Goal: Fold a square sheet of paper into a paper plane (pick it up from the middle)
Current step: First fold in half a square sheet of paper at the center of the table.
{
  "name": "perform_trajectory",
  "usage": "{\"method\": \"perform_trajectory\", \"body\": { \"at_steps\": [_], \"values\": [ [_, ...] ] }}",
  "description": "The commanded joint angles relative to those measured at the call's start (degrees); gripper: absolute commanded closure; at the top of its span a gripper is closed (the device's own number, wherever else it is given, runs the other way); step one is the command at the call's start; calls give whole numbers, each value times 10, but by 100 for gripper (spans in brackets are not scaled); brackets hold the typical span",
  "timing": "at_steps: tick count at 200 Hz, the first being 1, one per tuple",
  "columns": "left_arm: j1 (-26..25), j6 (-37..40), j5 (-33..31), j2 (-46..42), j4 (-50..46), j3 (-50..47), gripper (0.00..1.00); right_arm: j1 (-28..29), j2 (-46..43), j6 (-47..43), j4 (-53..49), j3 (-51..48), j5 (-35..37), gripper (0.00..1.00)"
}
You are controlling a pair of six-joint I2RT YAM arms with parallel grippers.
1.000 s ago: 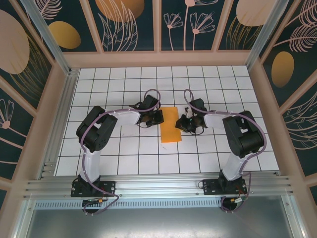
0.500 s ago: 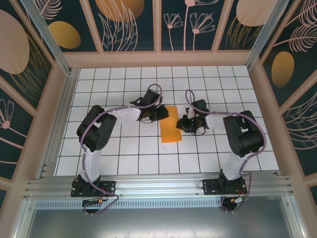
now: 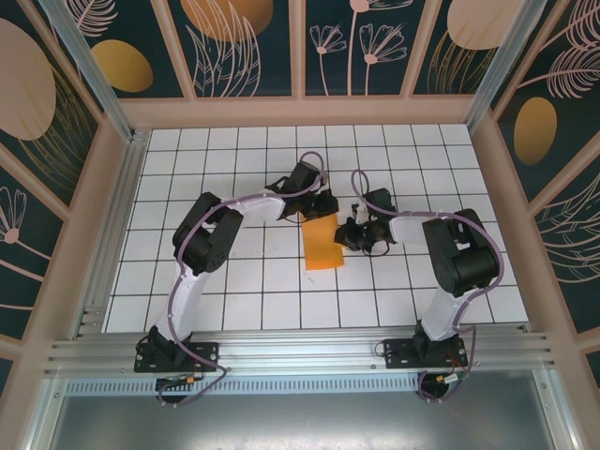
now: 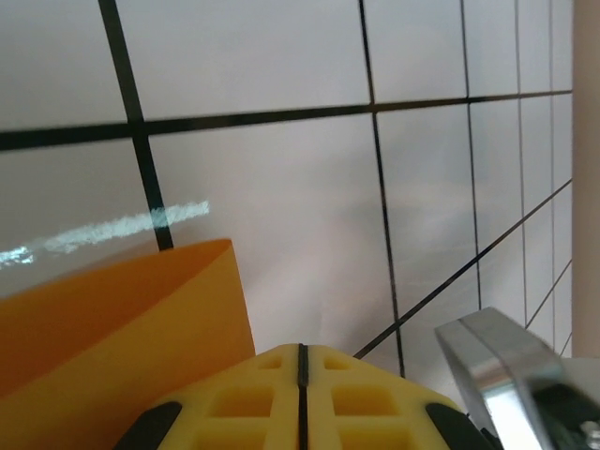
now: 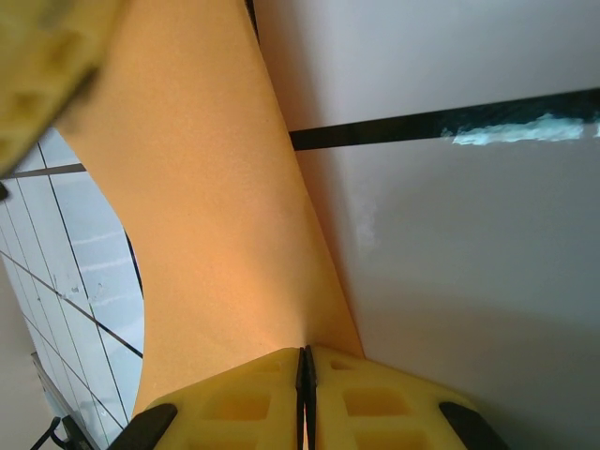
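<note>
An orange square sheet of paper (image 3: 323, 246) lies close to the centre of a white worktop (image 3: 234, 300) ruled with black grid lines. From overhead it reads as a narrow rectangle, clearly longer than it is wide, with its long axis running from 12 o'clock to 6 o'clock. That shape suggests the sheet is already doubled over along its centre line. The left fingers (image 4: 234, 398) sit at the sheet's 12 o'clock end. In the left wrist view the two yellow pads are pressed together with no gap, and a corner of the paper lies just beside them toward 10 o'clock. Whether they touch or trap the paper cannot be told. The right fingers (image 5: 375, 398) are at the sheet's 3 o'clock edge. They are slightly open, with their tips against the orange surface, which curves up off the worktop toward 11 o'clock. They look to be pressing on the paper rather than pinching it. Judged from this, the task is at an early stage, with the centre fold made or being creased. No slanted nose folds, no wings and no pointed dart shape can be seen, so most of the folding appears to remain.
</note>
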Motion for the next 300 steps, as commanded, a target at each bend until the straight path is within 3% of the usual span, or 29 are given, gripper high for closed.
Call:
{"method": "perform_trajectory", "body": {
  "at_steps": [1, 29, 78, 120, 207, 254, 300],
  "values": [
    [-3, 0, 13, 21, -13, 19, 90, -3, 24, -11, -27, -19, 26, 86],
    [-3, -2, 22, 37, -18, 27, 91, -3, 23, -11, -29, -20, 28, 86],
    [-3, 16, -73, 73, -114, 76, 91, -3, 18, -20, -37, -23, 24, 86],
    [-3, 16, -118, 90, -159, 75, 93, -3, -17, -22, -44, -57, -31, 87],
    [-4, 15, -126, 98, -158, 57, 95, -2, -128, -12, -103, -159, -68, 87],
    [-4, 17, -115, 96, -151, 56, 95, -8, -196, 17, -89, -62, -14, 86],
    [-4, 13, -101, 93, -145, 51, 95, -9, -76, 24, -30, 12, 23, 90]
  ]
}}
